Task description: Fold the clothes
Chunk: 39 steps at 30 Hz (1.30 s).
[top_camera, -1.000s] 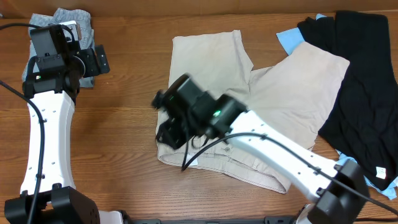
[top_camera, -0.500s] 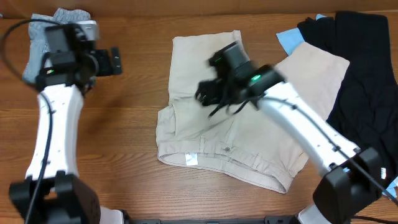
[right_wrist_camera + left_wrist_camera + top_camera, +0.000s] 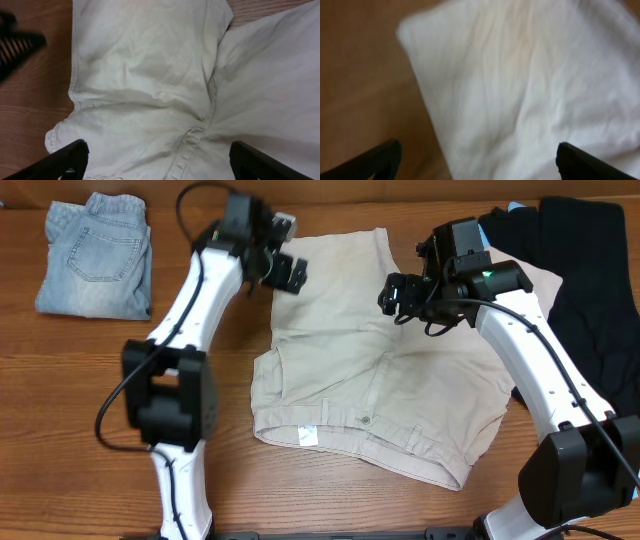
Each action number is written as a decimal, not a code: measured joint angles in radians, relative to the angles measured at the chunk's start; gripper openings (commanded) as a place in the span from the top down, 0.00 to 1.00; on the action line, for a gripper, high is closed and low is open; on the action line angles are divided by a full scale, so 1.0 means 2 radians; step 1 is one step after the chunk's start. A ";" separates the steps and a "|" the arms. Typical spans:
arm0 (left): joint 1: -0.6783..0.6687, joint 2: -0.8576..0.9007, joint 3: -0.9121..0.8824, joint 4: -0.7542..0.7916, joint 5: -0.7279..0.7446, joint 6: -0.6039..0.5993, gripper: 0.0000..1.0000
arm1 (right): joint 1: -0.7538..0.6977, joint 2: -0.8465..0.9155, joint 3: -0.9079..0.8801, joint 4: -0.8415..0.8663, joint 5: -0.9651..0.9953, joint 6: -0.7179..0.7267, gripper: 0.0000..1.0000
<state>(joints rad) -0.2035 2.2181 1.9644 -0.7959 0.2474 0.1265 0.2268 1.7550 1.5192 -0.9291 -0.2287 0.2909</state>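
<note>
Among the clothes, beige shorts (image 3: 340, 370) lie spread in the middle of the table, waistband toward the near edge, white label (image 3: 306, 437) showing. My left gripper (image 3: 290, 272) hovers open over the upper left leg's corner; in the left wrist view the pale cloth (image 3: 520, 75) fills the space between its fingers (image 3: 380, 160). My right gripper (image 3: 398, 298) is open above the shorts' crotch seam (image 3: 192, 137), holding nothing. Its dark fingertips (image 3: 65, 160) frame the beige fabric (image 3: 150, 75).
Folded pale denim (image 3: 95, 255) rests at the far left corner. A black garment (image 3: 590, 330) lies along the right side, with light-blue cloth (image 3: 465, 242) peeking out beside it. Bare wood (image 3: 60, 400) shows left of the shorts.
The right gripper opened and sank a little while moving toward the far right. The left arm swung from the denim over to the shorts' upper left leg.
</note>
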 measured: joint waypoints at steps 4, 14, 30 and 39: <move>-0.003 0.070 0.181 -0.066 -0.005 -0.007 0.00 | 0.000 0.000 0.000 -0.002 0.002 -0.002 0.06; 0.009 0.192 0.241 -0.029 -0.015 -0.041 0.01 | 0.000 0.000 0.000 -0.002 0.004 -0.002 0.07; 0.010 0.209 0.241 -0.021 -0.033 -0.044 0.27 | 0.000 0.000 0.000 -0.003 0.014 -0.002 0.09; 0.010 0.209 0.236 -0.020 -0.038 -0.036 0.33 | 0.000 0.000 0.000 -0.003 0.018 -0.002 0.09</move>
<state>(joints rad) -0.1833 2.6369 2.4363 -0.8364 0.1707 0.0540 0.2268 1.7550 1.5192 -0.9344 -0.1932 0.2874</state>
